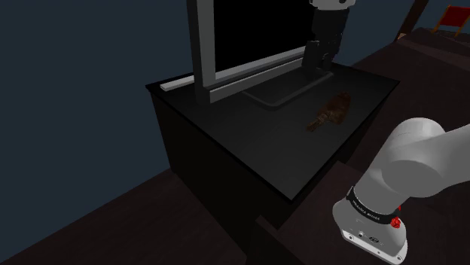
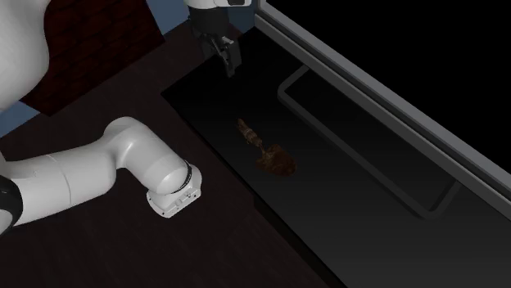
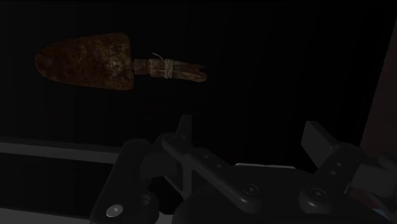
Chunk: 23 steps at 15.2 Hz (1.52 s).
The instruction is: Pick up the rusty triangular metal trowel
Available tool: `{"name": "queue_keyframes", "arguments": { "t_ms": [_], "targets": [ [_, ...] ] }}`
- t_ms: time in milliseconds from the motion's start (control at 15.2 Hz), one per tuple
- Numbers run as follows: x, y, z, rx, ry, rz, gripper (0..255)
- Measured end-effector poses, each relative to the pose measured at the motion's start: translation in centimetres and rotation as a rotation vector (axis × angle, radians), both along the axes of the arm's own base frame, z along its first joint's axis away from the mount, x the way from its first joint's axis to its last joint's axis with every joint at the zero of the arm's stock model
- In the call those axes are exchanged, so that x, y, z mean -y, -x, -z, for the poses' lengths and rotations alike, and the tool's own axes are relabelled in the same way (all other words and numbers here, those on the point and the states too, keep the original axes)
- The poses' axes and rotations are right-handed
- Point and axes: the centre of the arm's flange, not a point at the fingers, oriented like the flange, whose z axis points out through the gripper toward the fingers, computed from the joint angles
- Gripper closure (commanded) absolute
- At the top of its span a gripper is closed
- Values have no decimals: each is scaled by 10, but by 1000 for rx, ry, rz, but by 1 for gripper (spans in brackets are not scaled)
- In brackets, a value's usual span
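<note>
Hovering open and empty, hand (image 3: 251,135) sits well off the rusty trowel (image 3: 121,63), lying flat on the desk (image 1: 248,143) near its robot-side edge. Risk: fingers (image 3: 185,130) jam on the desk or slip off the thin blade.

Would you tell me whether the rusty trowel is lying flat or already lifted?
Lying flat: the rusty triangular metal trowel rests on the black cabinet top, apart from the open jaws.

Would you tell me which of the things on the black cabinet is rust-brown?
The trowel, lying flat beside the monitor; the monitor's frame and the bar are grey.
</note>
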Motion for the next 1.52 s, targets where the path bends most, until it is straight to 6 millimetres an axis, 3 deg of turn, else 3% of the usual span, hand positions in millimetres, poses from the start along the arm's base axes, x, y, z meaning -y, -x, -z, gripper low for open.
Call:
{"name": "queue_keyframes", "arguments": {
  "t_ms": [264, 792, 1254, 1518],
  "targets": [
    [15, 15, 17, 16, 10, -104, 0],
    [75, 63, 92, 77, 51, -515, 0],
    [140, 76, 154, 127, 86, -872, 0],
    [146, 76, 175, 133, 93, -916, 0]
  ]
}}
